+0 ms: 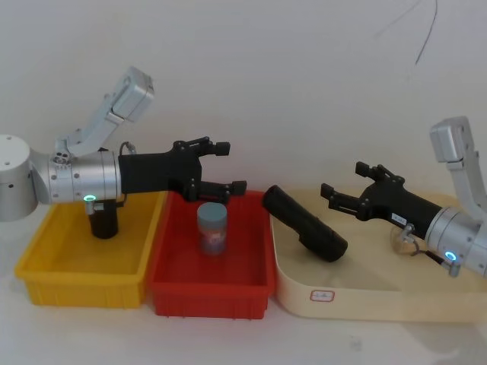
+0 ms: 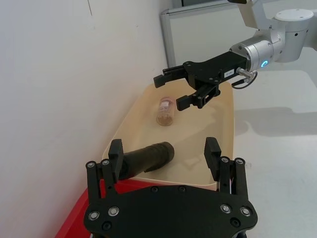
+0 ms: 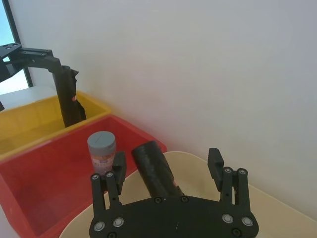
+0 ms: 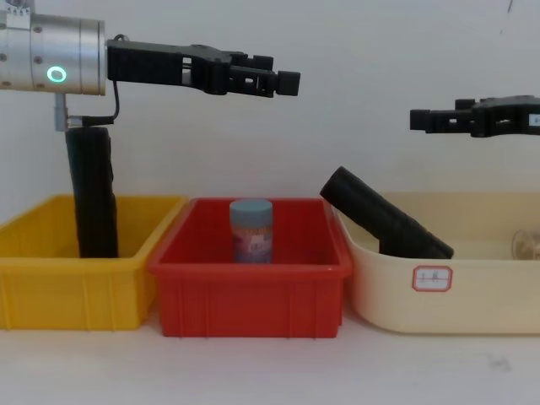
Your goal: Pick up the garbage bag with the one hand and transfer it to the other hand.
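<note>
- Left tool hangs over the back edge of the red bin. Its fingers are spread wide with nothing between them.
- Right tool is well off to the right of the red bin, up over the cream tray. It's spread open too, also empty, and pointing back toward the red bin.
- There's a decent gap of open air between the two tools, right over the red bin's right rim. The white wall sits close behind the whole row.
- The garbage bag is in the cream tray, just right of the red bin. It's tilted, with its top end propped on the tray wall nearest the red bin and its low end down on the tray floor. Neither tool is touching it.
- A clear little jar lies in that same tray, farther from the red bin.
- The red bin holds one grey-lidded jar, standing upright around the middle.
- The yellow bin butts up against the red bin's left side. A second black roll stands upright in it, poking above the rim.
- All three containers sit side by side on the white tabletop.
</note>
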Tool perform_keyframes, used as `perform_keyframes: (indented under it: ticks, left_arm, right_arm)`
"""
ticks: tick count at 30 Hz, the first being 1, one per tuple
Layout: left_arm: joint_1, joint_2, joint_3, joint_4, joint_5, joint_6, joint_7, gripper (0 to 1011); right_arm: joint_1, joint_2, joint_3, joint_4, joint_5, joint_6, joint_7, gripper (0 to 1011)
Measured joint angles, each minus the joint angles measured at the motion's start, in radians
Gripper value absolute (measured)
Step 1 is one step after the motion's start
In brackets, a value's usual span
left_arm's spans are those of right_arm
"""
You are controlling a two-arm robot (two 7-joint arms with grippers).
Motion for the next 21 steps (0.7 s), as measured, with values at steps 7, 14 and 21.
perform_keyframes:
  ticks: [7, 14, 21]
  left_arm:
    - [0.000, 0.000, 0.000, 0.000, 0.000, 0.000, 0.000, 1001]
    - [0.000, 0.000, 0.000, 0.000, 0.000, 0.000, 0.000, 1001]
    - [0.000, 0.000, 0.000, 0.000, 0.000, 0.000, 0.000, 1001]
  right_arm:
    - [-0.001, 0.001, 0.001, 0.000, 0.001, -0.001, 0.001, 1002]
    - [-0.002, 0.001, 0.002, 0.000, 0.001, -0.002, 0.001, 1001]
    - [-0.003, 0.001, 0.003, 0.000, 0.001, -0.002, 0.001, 1001]
